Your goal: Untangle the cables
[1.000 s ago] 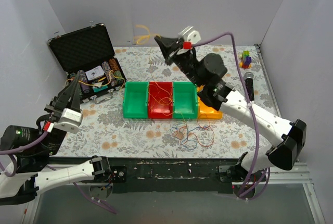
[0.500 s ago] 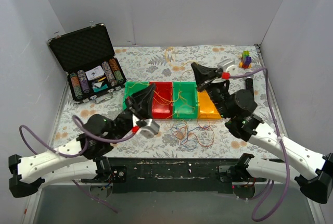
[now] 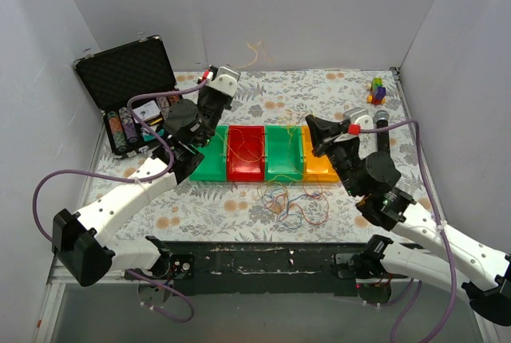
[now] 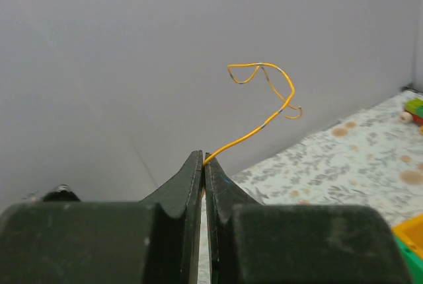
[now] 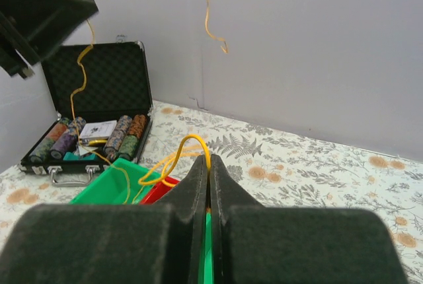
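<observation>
While both grippers are pinched tight on thin yellow wire, most of the cables [image 3: 295, 206] lie as a loose clump on the table [image 3: 200, 199].
The left gripper [image 4: 203, 160] has its fingers closed on a yellow cable [image 4: 263, 125], whose free end rises past the tips and curls against the grey wall [image 4: 99, 66]. The right gripper [image 5: 209, 165] is clamped on a yellow loop [image 5: 195, 137] that arches just above its tips. Ahead of and below it sit a green bin [image 5: 109, 185] and a red bin [image 5: 157, 191], with an open case [image 5: 112, 79] farther off. The clump rests below the right gripper, just beside the bins on their near side.
</observation>
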Available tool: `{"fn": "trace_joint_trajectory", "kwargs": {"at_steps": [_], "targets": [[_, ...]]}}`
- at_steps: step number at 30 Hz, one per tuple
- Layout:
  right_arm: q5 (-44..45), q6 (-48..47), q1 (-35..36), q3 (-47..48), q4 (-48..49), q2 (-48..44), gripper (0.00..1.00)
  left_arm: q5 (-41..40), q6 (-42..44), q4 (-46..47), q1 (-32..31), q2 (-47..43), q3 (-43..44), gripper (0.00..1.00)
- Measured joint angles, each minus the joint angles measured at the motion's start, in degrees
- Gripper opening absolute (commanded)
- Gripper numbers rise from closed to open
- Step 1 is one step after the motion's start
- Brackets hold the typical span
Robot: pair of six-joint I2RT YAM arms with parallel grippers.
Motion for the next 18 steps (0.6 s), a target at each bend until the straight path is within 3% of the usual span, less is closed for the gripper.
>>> {"fn": "trace_joint_trajectory", "kwargs": {"at_steps": [8, 18], "targets": [[3.23, 0.20, 0.00, -0.02, -0.63, -2.95, 0.01, 5.16, -10.54, -7.26, -0.13, 0.55, 1.05, 0.00], [5.90, 1.70, 0.00, -1.18, -2.75, -2.49, 0.01, 7.13, -11.43, -6.19, -0.15, 2.12, 6.34, 0.00]]}}
